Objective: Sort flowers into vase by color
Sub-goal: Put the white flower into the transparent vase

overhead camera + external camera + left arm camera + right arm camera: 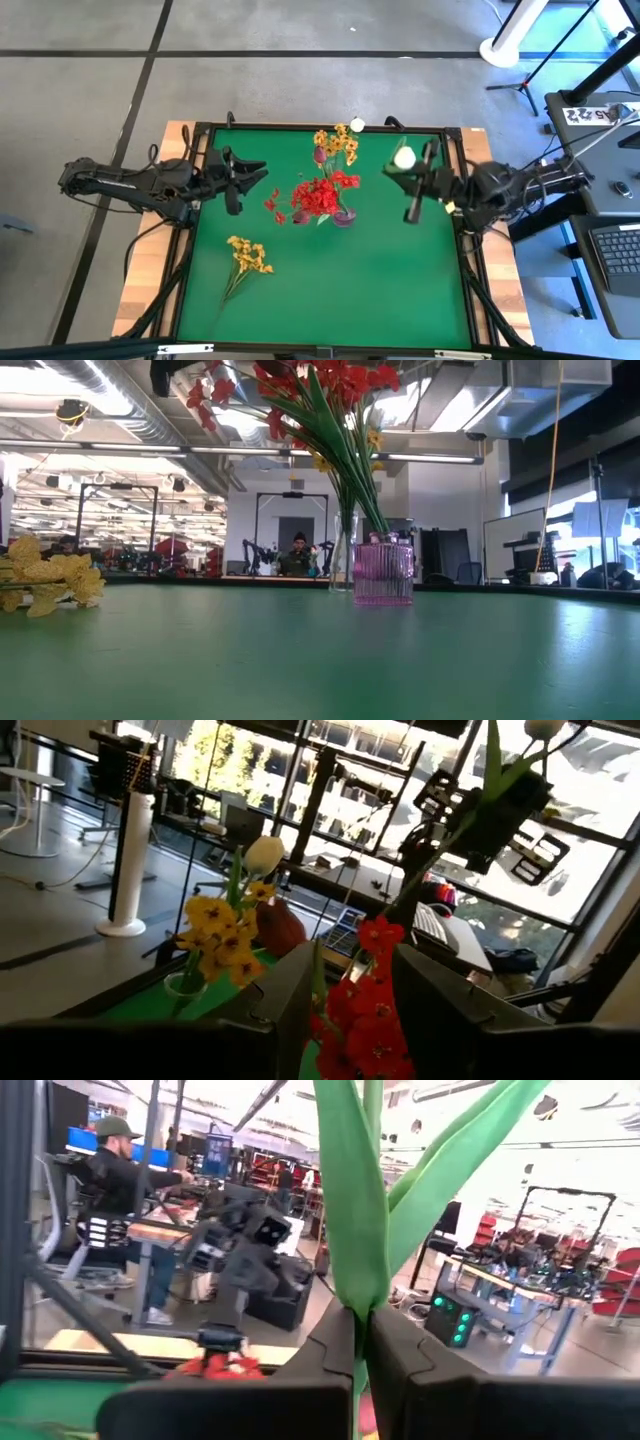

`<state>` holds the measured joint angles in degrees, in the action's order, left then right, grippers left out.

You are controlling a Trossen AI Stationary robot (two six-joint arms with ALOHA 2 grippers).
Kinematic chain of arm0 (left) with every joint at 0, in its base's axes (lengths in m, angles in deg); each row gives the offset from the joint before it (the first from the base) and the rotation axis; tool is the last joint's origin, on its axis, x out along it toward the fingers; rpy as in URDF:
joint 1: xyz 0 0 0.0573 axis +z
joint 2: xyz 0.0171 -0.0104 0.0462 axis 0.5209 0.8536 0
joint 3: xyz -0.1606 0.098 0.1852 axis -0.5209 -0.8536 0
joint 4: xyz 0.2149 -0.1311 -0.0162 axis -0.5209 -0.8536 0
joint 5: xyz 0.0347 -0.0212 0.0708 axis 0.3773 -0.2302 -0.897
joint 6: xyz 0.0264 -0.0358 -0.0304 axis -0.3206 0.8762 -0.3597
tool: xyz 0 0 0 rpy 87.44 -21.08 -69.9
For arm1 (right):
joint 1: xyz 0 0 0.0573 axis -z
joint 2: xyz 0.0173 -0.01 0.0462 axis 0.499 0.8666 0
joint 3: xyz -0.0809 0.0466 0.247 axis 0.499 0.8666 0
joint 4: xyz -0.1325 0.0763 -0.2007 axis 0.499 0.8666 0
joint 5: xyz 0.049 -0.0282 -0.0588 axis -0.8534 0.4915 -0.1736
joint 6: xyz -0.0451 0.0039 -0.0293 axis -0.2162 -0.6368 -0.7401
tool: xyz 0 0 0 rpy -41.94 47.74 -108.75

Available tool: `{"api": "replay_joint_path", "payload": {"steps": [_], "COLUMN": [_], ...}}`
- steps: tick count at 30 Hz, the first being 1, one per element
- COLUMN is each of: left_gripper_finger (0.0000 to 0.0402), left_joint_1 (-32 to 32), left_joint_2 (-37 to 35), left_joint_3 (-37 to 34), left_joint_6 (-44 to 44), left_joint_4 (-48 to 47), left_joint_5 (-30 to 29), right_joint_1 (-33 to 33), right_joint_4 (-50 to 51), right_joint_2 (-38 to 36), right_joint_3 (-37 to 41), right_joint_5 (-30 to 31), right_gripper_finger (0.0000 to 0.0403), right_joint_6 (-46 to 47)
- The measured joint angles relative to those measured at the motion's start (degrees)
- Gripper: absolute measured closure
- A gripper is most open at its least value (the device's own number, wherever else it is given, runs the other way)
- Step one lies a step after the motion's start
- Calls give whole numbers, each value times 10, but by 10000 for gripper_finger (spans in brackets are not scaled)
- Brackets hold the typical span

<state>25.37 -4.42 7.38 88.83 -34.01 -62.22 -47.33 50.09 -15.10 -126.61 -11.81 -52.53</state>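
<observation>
One white tulip upright, right hand

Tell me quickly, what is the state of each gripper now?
Left gripper: open, holding nothing.
Right gripper: shut on the white tulip by its stem.

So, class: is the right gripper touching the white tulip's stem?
Touching. The right wrist view shows the right gripper shut on the white tulip stem, leaves rising above it.

Red blossoms fill a ribbed purple vase on the green surface. A yellow-orange cluster lies apart; a white bud tops a green stem.
</observation>
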Motion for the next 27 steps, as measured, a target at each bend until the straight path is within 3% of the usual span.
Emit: {"api": "replay_joint_path", "payload": {"steps": [5,13,16,20,24,27], "left_gripper_finger": [269,269,269,269,269,269], "left_joint_1": [0,0,4,25,47,58], "left_joint_2": [0,0,0,0,8,12], "left_joint_3": [0,0,0,0,0,0], "left_joint_6": [-4,-59,-62,-51,-26,-10], "left_joint_4": [-19,-20,-20,-22,-30,-38], "left_joint_5": [-20,-99,-123,-113,-91,-82], "right_joint_1": [98,302,396,506,584,633], "right_joint_4": [-16,-60,-70,-77,-101,-159], "right_joint_2": [0,-11,-5,30,96,155], "right_joint_3": [0,0,0,0,0,0], "right_joint_5": [-44,-137,-213,-349,-436,-536], "right_gripper_finger": [397,397,397,397,397,397], "right_joint_6": [-7,-48,-8,68,117,164]}}
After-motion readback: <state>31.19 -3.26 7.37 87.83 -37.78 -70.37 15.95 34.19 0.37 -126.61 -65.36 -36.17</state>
